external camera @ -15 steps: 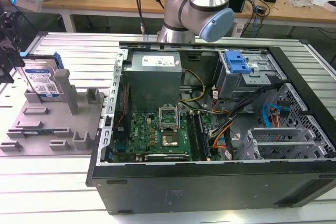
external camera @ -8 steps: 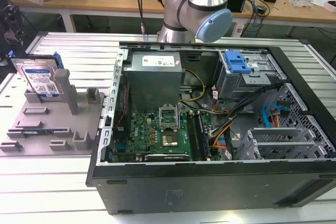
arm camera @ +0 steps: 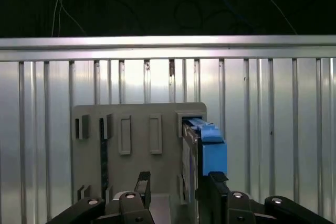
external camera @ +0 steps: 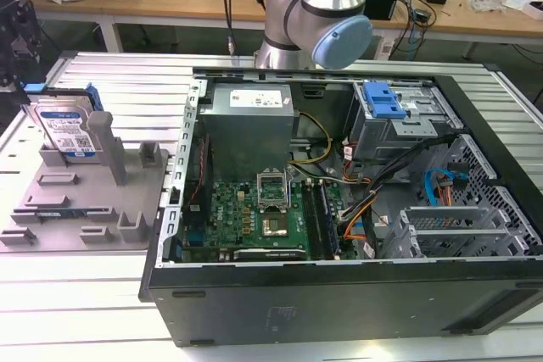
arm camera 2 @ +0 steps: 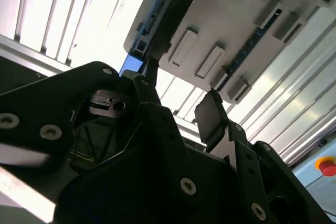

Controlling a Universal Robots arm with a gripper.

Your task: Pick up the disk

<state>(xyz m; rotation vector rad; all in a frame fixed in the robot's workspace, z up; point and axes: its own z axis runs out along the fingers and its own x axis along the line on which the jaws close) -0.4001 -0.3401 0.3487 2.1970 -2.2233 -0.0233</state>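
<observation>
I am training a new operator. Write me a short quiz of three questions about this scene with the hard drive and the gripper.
1. True or false: the silver rectangular hard drive with blue side rails lies flat inside the black open computer case.
2. The drive stands upright in: A) the grey plastic holder with upright posts; B) a cardboard box; C) a wooden drawer.
3. Fill in: the fingers of the gripper are ____ (open or shut).
Key: 1 false; 2 A; 3 open.

Slatted table (external camera: pixel 76 294), grey holder (external camera: pixel 85 201), computer case (external camera: pixel 339 298)
</observation>
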